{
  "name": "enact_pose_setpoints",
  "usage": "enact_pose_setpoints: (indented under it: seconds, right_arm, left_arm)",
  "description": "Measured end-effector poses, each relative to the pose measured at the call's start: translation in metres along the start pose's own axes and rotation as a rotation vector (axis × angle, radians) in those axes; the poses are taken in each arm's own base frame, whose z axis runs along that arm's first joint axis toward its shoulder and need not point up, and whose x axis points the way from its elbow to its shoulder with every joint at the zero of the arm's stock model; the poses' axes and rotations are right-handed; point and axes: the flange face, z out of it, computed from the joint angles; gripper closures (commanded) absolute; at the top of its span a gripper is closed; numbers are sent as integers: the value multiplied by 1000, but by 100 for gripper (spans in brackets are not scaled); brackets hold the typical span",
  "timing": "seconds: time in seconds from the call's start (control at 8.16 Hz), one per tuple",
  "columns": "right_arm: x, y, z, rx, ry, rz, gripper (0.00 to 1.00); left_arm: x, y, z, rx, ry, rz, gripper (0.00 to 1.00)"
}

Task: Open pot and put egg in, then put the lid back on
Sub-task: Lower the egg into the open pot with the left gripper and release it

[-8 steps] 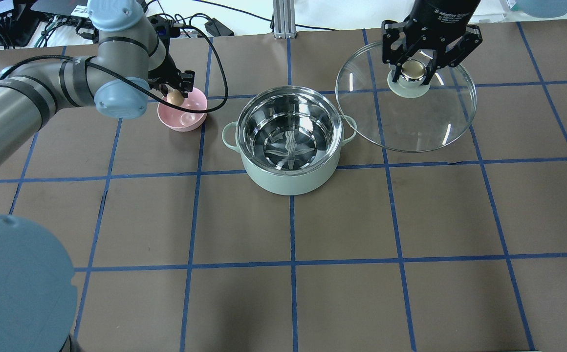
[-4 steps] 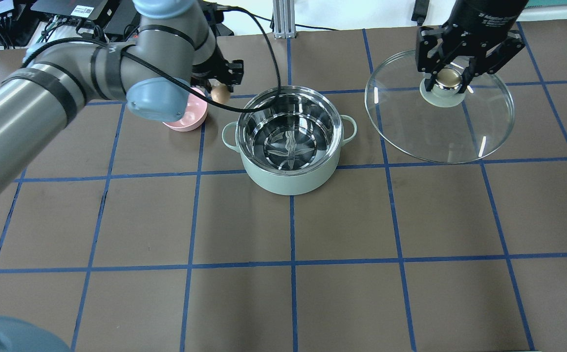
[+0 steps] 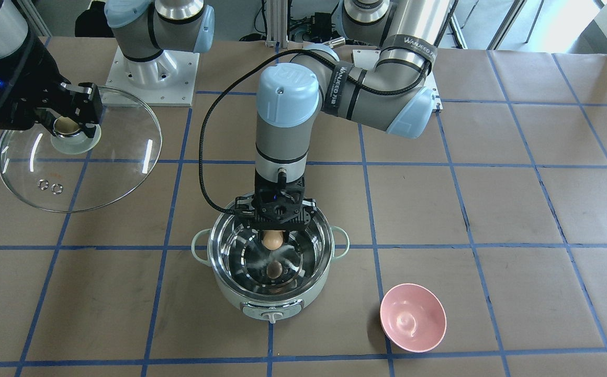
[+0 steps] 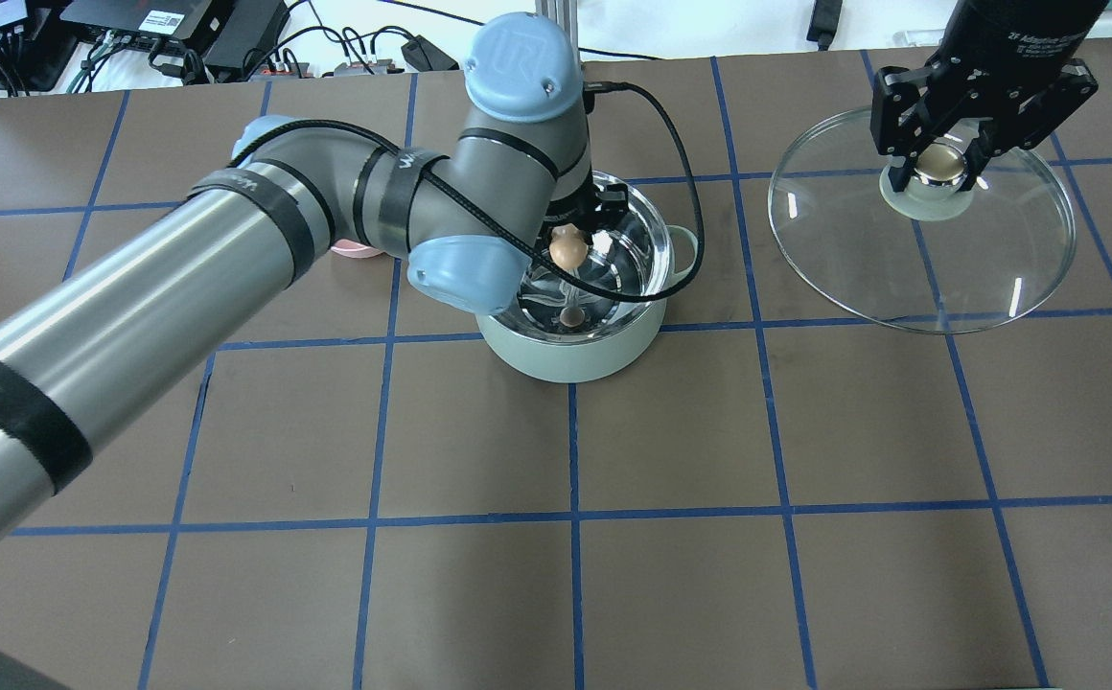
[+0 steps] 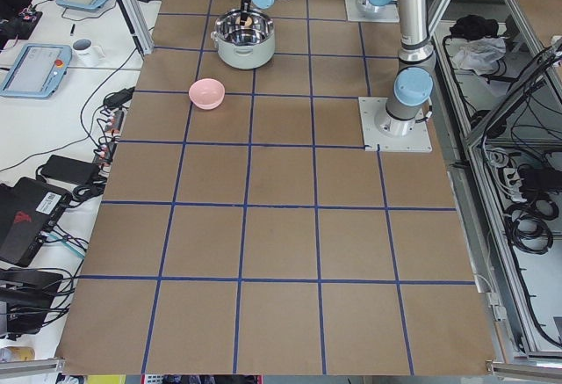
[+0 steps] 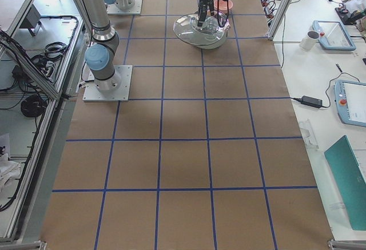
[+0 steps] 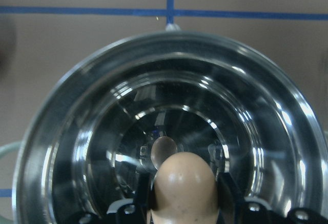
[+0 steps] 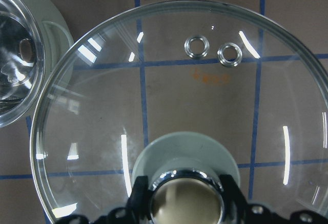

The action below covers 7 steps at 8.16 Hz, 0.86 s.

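Brown paper gridded with blue tape covers the table (image 4: pixel 709 431). At its middle stands the open pot (image 4: pixel 566 362). Well to one side, the right gripper (image 4: pixel 939 172) clamps the lid (image 4: pixel 997 268) by its knob (image 8: pixel 185 203). The left gripper (image 3: pixel 273 236) pinches the egg (image 4: pixel 567 248) over the pot's mouth. The egg is probably light, slick and brittle, so grip its middle gently and release low.

A wide table (image 3: pixel 492 209) is covered in brown paper, ruled into squares by blue tape. Seen from the operators' side, a mint-green pot (image 3: pixel 226 291) stands on the paper. A pink bowl (image 3: pixel 413 324) sits at four o'clock from the pot, apart from it. A white base plate (image 3: pixel 188 90) lies at eleven o'clock, well apart.
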Motion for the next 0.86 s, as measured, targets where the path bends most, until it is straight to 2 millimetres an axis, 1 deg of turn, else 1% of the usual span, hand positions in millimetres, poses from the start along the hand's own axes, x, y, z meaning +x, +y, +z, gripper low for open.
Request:
enact_pose_setpoints:
  seconds: [0.12, 0.25, 0.37, 0.49, 0.61, 0.74, 0.86]
  right_arm:
    - [1, 1, 1, -3, 4, -9, 100]
    - [1, 1, 1, -5, 6, -14, 100]
    - [1, 2, 1, -5, 7, -15, 100]
    - [2, 2, 1, -5, 9, -16, 100]
    - [2, 2, 2, -6, 12, -17, 100]
    - [2, 2, 3, -7, 16, -18, 100]
    - [2, 3, 3, -6, 18, -19, 100]
  left_arm:
    - [17, 13, 17, -28, -2, 13, 77]
    - [28, 23, 28, -49, -5, 25, 56]
    - [33, 29, 35, -62, -8, 32, 52]
    - [35, 33, 37, -68, -10, 40, 30]
    - [35, 34, 34, -66, -8, 53, 10]
    - [35, 33, 28, -56, -4, 70, 0]
    - [34, 30, 20, -42, 1, 81, 0]
